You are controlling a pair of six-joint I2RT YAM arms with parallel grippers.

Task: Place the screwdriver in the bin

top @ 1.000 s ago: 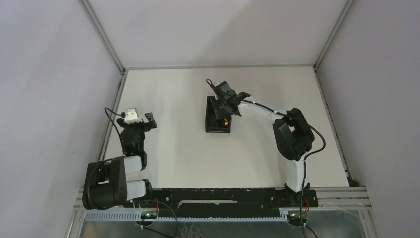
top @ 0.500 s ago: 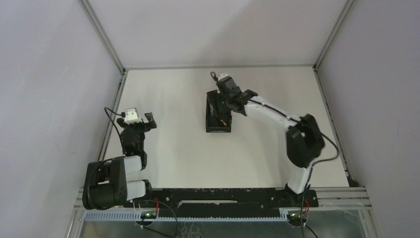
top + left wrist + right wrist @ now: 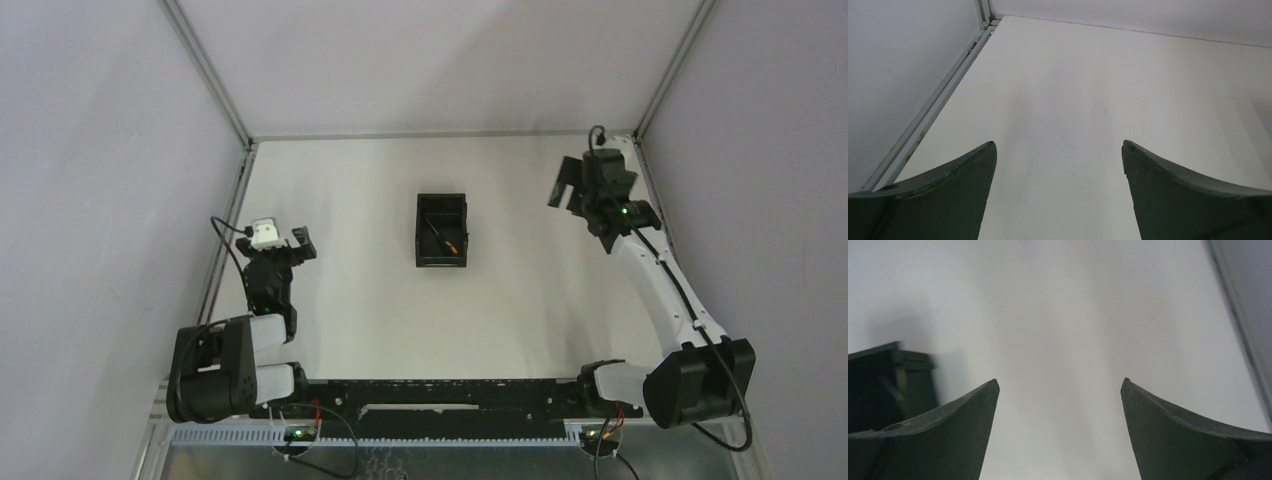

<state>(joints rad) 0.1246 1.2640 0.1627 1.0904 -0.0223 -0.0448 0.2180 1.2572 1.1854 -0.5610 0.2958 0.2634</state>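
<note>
The black bin (image 3: 420,232) stands in the middle of the white table. The screwdriver (image 3: 443,237) lies slantwise inside it, yellow handle end toward the near right corner, free of any grip. My right gripper (image 3: 566,188) hangs open and empty near the table's far right corner, well to the right of the bin. In the right wrist view its fingertips (image 3: 1059,385) frame bare table, and the bin (image 3: 890,385) shows blurred at the left edge. My left gripper (image 3: 277,240) rests open and empty at the left side; its wrist view (image 3: 1059,147) shows only table.
Grey walls and metal frame rails (image 3: 229,238) close the table in on the left, back and right. The right rail (image 3: 1243,330) runs close beside my right gripper. The arm bases sit on the black bar (image 3: 440,392) at the near edge.
My right gripper opened over the bin and let the screwdriver drop in. It then swung away to the far right. The left arm has stayed still.
</note>
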